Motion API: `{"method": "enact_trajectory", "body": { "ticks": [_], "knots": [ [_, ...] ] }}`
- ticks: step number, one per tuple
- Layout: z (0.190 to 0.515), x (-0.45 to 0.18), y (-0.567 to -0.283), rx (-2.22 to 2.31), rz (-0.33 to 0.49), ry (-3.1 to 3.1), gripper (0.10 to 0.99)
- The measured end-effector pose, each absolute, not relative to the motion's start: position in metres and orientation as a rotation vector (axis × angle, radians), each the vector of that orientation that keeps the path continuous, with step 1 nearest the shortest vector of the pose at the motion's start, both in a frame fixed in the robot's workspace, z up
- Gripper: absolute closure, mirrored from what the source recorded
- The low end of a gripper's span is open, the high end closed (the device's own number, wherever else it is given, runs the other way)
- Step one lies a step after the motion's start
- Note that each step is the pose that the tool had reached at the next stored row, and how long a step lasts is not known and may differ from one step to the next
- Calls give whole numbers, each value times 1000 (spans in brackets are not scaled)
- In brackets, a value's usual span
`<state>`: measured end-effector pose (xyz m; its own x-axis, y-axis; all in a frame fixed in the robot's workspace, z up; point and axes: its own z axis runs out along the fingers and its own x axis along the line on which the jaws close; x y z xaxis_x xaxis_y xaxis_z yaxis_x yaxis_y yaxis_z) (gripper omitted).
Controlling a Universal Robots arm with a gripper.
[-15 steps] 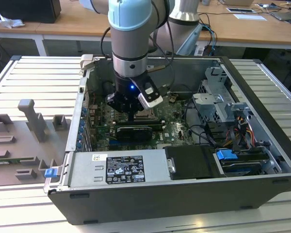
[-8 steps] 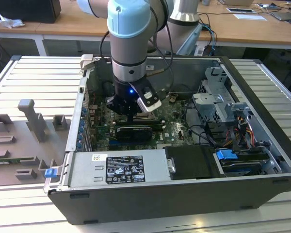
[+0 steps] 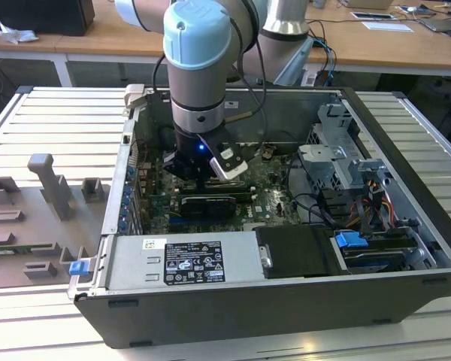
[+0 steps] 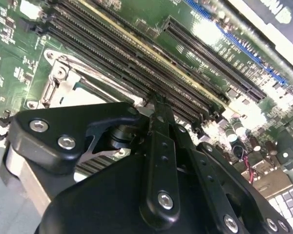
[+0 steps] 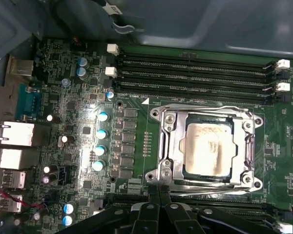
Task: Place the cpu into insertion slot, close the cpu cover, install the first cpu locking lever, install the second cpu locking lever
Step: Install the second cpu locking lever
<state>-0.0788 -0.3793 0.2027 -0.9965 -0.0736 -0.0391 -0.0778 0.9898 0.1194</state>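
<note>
The cpu (image 5: 207, 148) lies pale and square in the insertion slot (image 5: 154, 176) on the green board. The silver cpu cover (image 5: 172, 146) lies flat over it, framing the chip through its cut-out. Thin metal lever rods run along two sides of the cover, one (image 5: 210, 108) by the memory slots, one (image 5: 205, 183) on the gripper's side. My gripper (image 5: 158, 189) is shut with nothing seen between its fingers, its tips right at the slot's near edge by that lever's end. In the second wrist view the gripper (image 4: 158, 100) points down beside the slot (image 4: 63, 83). In the exterior view the gripper (image 3: 207, 180) reaches into the open case.
Long black memory slots (image 5: 195, 73) run beside the socket, with more (image 4: 136, 63) close to the fingertips. Blue-topped capacitors (image 5: 101, 141) and rear ports (image 5: 12, 134) stand nearby. The case holds a power supply (image 3: 188, 259), a drive cage (image 3: 338, 158) and cables (image 3: 368, 210). Grey fixtures (image 3: 49, 188) sit outside.
</note>
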Motion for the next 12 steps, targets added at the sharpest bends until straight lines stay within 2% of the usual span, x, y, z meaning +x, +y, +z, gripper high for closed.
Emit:
{"method": "enact_trajectory", "body": {
  "ticks": [7,12],
  "knots": [
    [207,-80,-381,-120,218,3096,980],
    [207,-80,-392,-118,293,3089,980]
  ]
}}
